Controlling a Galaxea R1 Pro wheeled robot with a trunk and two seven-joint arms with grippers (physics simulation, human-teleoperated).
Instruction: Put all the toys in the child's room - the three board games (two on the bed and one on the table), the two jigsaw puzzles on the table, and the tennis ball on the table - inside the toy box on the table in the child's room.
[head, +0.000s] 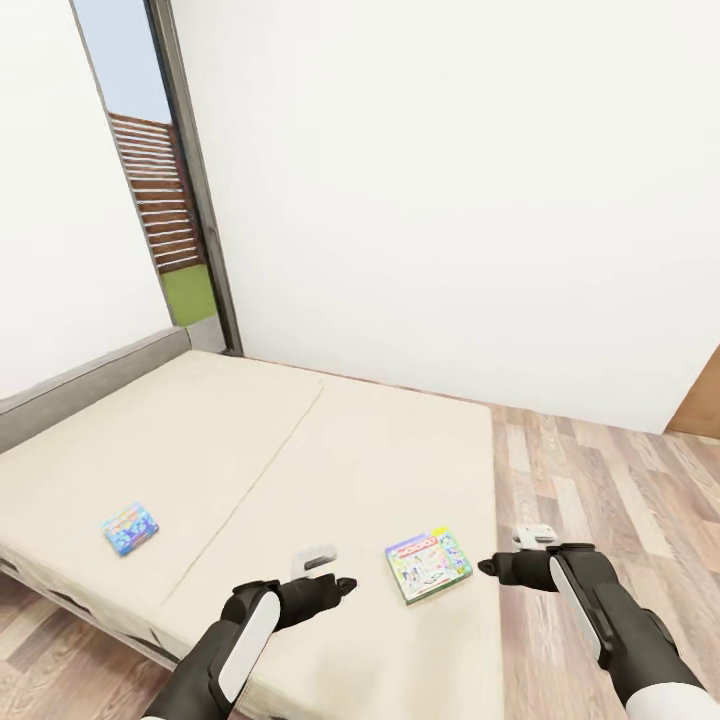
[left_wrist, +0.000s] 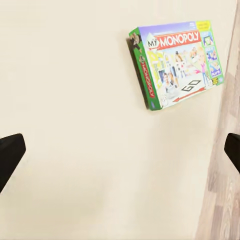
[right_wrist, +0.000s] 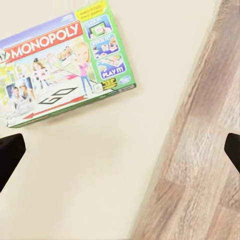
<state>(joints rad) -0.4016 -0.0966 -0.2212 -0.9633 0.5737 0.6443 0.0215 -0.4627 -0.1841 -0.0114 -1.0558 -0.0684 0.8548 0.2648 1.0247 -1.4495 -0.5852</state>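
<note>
Bright, even, flat light throughout. The tall glass door strip (head: 165, 170) left of the wide cream bed (head: 250, 450) shows daylight. The green-edged Monopoly game box (left_wrist: 176, 64) casts hardly any shadow on the bed. No glare. Wrist views look soft, the wood plank floor (right_wrist: 200, 165) beside the bed smeared.

Both arms extended forward, forearms angled inward. Left gripper (head: 345, 583) and right gripper (head: 487, 566) point at each other, well apart. Both empty, jaws spread wide per wrist views, fingertips (left_wrist: 10, 152) at frame edges.
</note>
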